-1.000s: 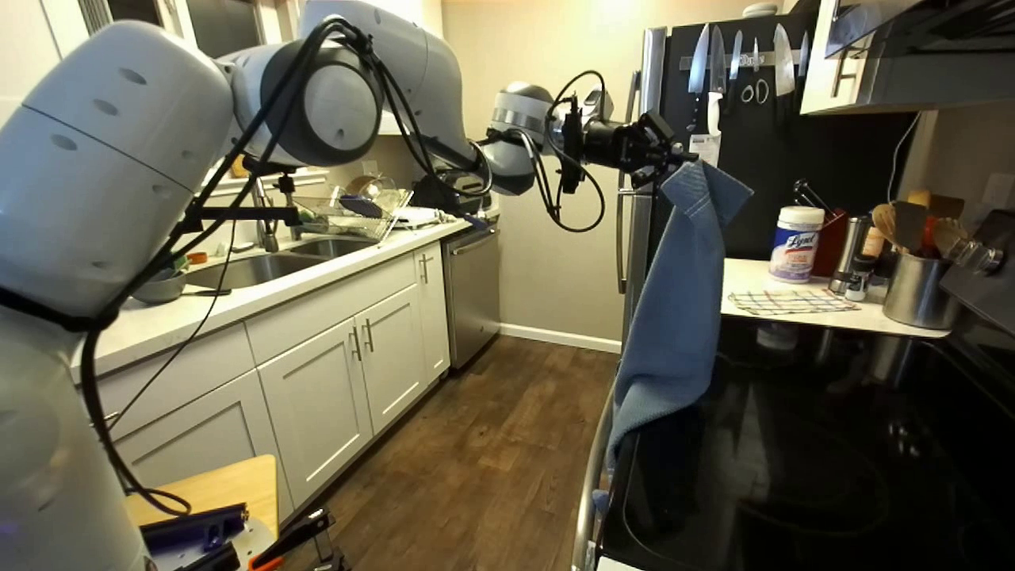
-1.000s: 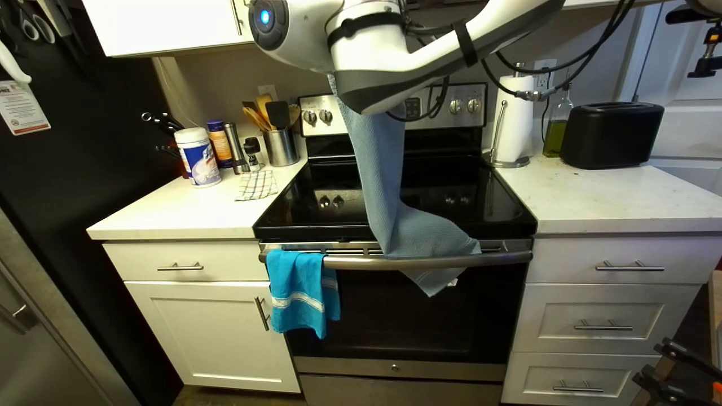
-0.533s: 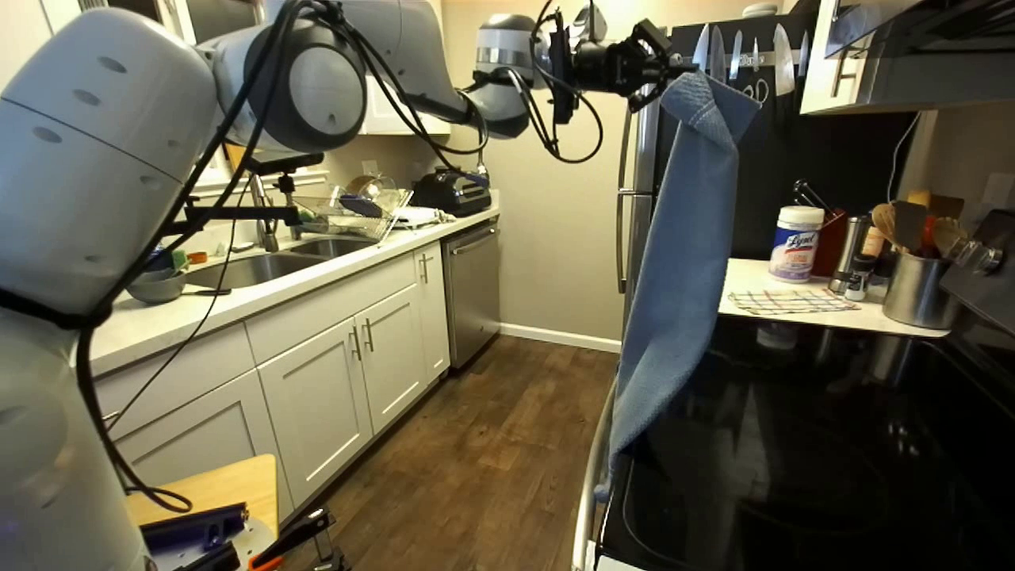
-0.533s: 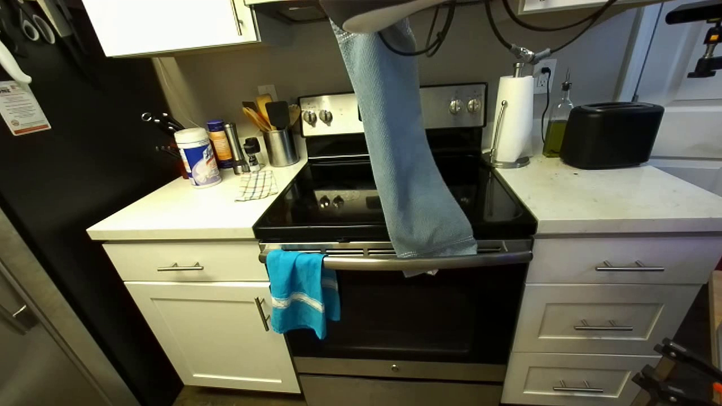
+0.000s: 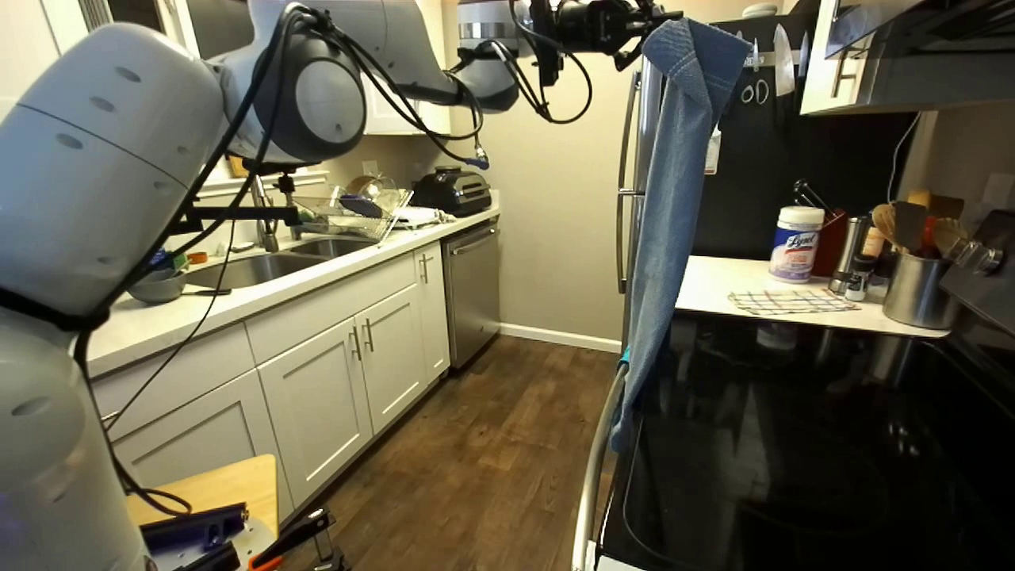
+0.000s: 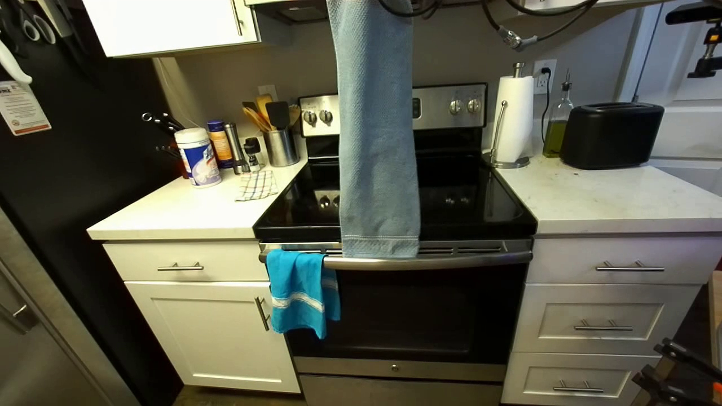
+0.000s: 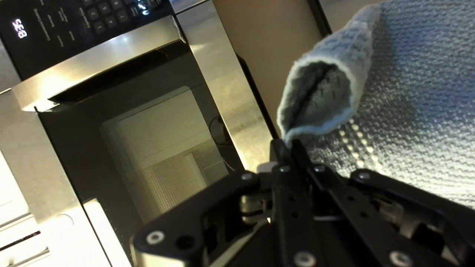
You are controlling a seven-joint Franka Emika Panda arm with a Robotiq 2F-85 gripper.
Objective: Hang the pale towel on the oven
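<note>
The pale towel hangs straight down as a long strip from my gripper. In the wrist view, the gripper is shut on a pinched edge of the towel. The gripper is out of frame in an exterior view where the towel hangs before the cooktop. The oven has a black glass door and a steel bar handle. The towel's lower hem is level with the handle's top, left of its middle. I cannot tell if the hem reaches behind the bar.
A bright blue towel hangs at the handle's left end. A microwave fills the left of the wrist view. An upper cabinet and the black refrigerator stand left. Paper towels and a toaster stand right.
My gripper has risen, lifting the towel. The towel's lower end came up, moved left along the handle and hangs straighter; the corner that showed below the bar no longer shows there.
</note>
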